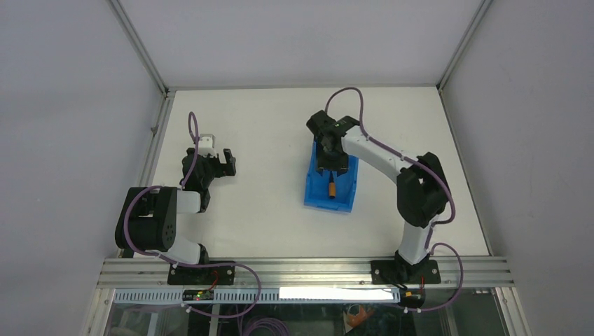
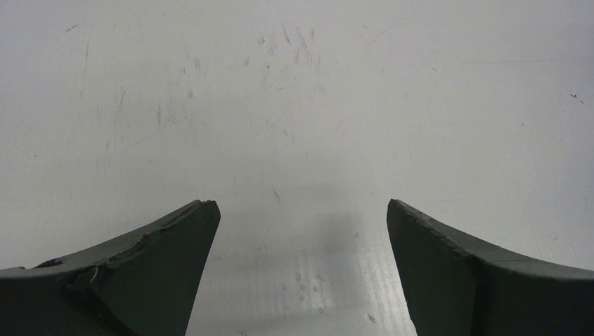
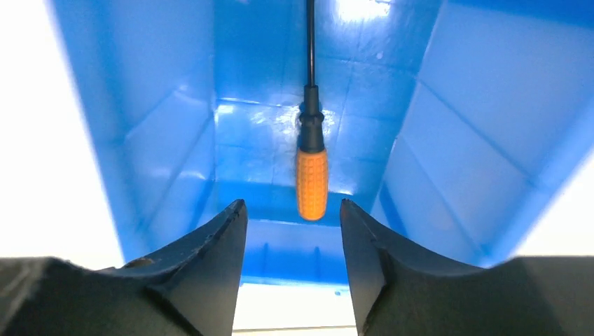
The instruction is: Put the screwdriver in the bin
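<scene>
The screwdriver (image 1: 331,187), with an orange handle and a thin dark shaft, lies on the floor of the blue bin (image 1: 316,196) at mid-table. In the right wrist view the screwdriver (image 3: 311,183) lies lengthwise inside the bin (image 3: 161,126), handle towards the camera, just beyond the fingertips. My right gripper (image 1: 330,162) hovers over the bin's far end; its jaws (image 3: 293,204) are open and hold nothing. My left gripper (image 1: 228,162) is open and empty over the bare table at the left, also in its wrist view (image 2: 301,204).
The white table (image 1: 266,217) is walled by grey panels at the back and sides. A metal rail (image 1: 301,269) runs along the near edge, where both arm bases are bolted. The left wrist view shows only scuffed tabletop (image 2: 280,105).
</scene>
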